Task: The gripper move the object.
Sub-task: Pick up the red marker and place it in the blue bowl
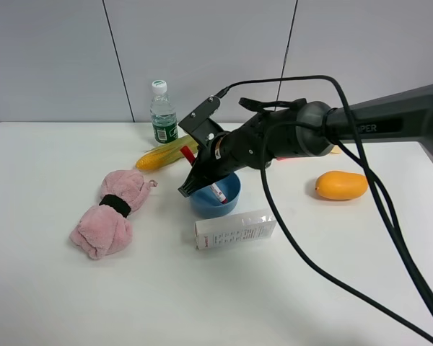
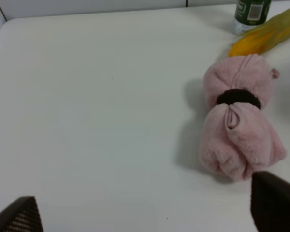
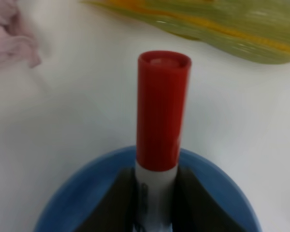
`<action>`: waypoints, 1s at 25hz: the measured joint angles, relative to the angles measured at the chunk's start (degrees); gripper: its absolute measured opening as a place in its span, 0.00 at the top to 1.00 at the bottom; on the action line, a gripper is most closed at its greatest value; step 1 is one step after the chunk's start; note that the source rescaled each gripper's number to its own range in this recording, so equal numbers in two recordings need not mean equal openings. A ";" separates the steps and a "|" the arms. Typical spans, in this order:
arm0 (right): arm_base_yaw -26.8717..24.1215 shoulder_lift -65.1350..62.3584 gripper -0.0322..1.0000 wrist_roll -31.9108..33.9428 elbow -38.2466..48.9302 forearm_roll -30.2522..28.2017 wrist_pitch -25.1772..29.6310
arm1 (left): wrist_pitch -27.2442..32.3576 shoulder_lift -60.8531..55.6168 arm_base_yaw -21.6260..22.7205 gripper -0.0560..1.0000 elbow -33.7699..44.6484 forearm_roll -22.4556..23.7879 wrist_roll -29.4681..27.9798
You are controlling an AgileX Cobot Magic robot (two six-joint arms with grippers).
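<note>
The marker pen (image 3: 158, 125) is pinched by its white barrel in the right claw (image 1: 190, 187), whose jaws are closed snug on it. Its red cap points toward the corn (image 1: 162, 153) at 11 o'clock, and its tail dips inside the blue bowl (image 1: 233, 205) on the bench (image 1: 72, 288). This looks like the carrying step. The next move calls for lowering the pen into the bowl and opening the right claw. The left claw (image 2: 150, 210) gapes wide and is empty.

white letters "PER" on dark arm (image 1: 387, 124), box (image 1: 235, 230) print illegible
</note>
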 joint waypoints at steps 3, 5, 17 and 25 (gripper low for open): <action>-0.32 0.00 0.97 0.00 0.12 0.08 -0.73 | 0.00 0.00 0.00 0.00 0.00 0.00 0.00; -0.32 0.00 0.97 0.00 0.12 0.08 -0.99 | 0.00 0.00 0.00 0.00 0.00 0.00 0.00; -0.32 0.17 0.94 0.00 0.12 0.13 -0.94 | 0.00 0.00 0.00 0.00 0.00 0.00 0.00; -0.32 0.17 0.27 0.00 0.12 0.13 -0.56 | 0.00 0.00 0.00 0.00 0.00 0.00 0.00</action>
